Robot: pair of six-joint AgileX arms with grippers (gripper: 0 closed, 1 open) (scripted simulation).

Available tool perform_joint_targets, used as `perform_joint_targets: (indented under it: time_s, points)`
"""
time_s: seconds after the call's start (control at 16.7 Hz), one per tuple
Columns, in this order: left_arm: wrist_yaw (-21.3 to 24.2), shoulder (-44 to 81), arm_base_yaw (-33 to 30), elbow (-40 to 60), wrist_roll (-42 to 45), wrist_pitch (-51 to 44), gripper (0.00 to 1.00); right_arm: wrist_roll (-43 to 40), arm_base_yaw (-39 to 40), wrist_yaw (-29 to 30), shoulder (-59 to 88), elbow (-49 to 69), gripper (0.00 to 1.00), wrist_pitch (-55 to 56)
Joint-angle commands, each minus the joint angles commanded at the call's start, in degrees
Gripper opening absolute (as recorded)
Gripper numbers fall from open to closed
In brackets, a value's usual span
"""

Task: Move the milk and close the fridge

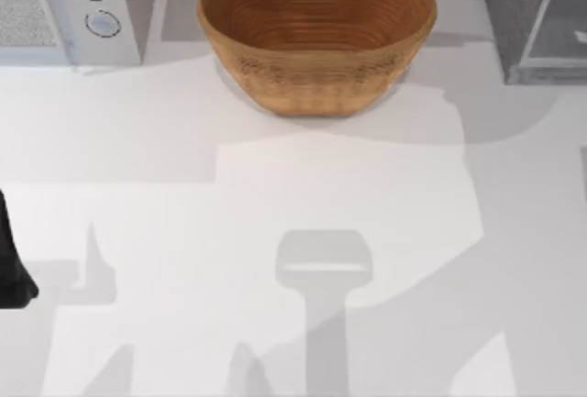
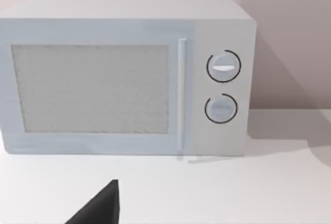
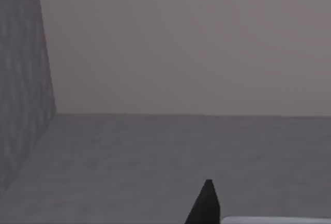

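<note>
Tabletop [image 1: 165,140], white and crossed by grey shadows, carries three big things along its far edge. The fridge [image 1: 514,12] stands in the far right corner, a dark-grey speckled box with a pale-framed glassy door [image 1: 561,26]; the right wrist view has its speckled wall [image 3: 20,79] close alongside, over a dim grey floor. The microwave [image 2: 124,74] sits in the far left corner, door shut, with two round knobs [image 2: 223,66] one above the other. The wicker basket [image 1: 316,35] rests between them, upright. The left arm [image 1: 13,269] waits at the table's left edge, and the left gripper [image 2: 101,208] points toward the microwave. The right gripper [image 3: 207,203] is beside the fridge wall. For either gripper, spread or pressed together cannot be told.
</note>
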Motion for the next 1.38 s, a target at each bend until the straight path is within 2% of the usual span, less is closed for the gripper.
perform_joint_targets:
  time_s: [0.18, 0.96, 1.38]
  points:
    - [0.0, 0.0, 0.0, 0.0, 0.0, 0.0, 1.0, 0.0, 0.0, 0.0, 0.0, 0.0, 0.0, 0.0]
    - [0.0, 0.0, 0.0, 0.0, 0.0, 0.0, 1.0, 0.0, 0.0, 0.0, 0.0, 0.0, 0.98, 0.0]
    - [0.0, 0.0, 0.0, 0.0, 0.0, 0.0, 1.0, 0.0, 0.0, 0.0, 0.0, 0.0, 1.0, 0.0]
